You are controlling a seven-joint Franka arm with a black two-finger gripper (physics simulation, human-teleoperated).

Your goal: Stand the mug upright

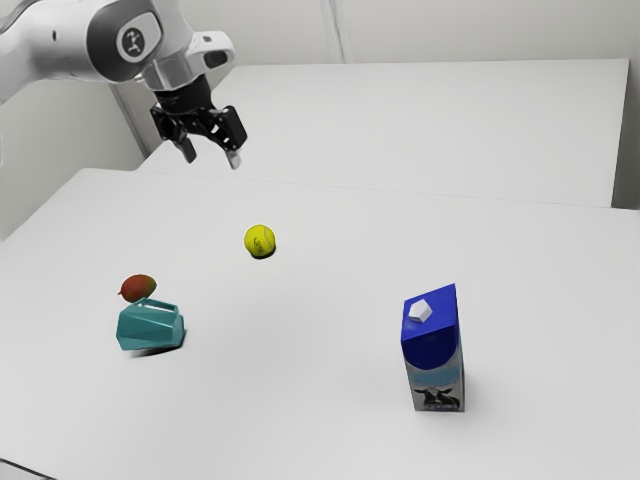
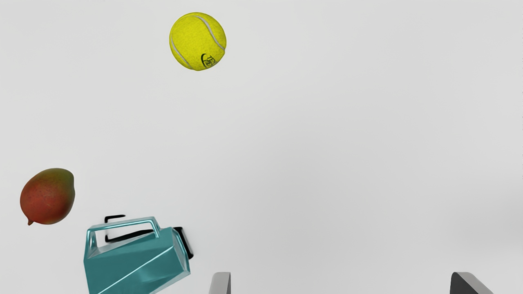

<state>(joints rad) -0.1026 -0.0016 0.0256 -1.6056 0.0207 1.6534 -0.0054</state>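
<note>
- One teal mug (image 1: pixel 150 328) lies on its side on the white worktop (image 1: pixel 300 400), towards the exterior view's left; it is not upright.
- Its handle (image 2: pixel 122 223) is on the side facing the mango and the tennis ball, and a dark shadow falls beside it.
- The mango (image 1: pixel 139 287), red with some green, rests just beside the mug.
- The yellow tennis ball (image 1: pixel 260 240) sits farther from the mug than the mango does.
- Well apart from these, towards the exterior view's right, a carton (image 1: pixel 433 350) stands upright, with a blue top, a white cap (image 1: pixel 420 311) and a cow picture low on its front.
- The claw (image 1: pixel 212 160) is open and hangs raised above the worktop, its two fingers (image 2: pixel 221 283) wide apart.
- In the wrist view the mug lies outside the gap between them, apart from both.
</note>
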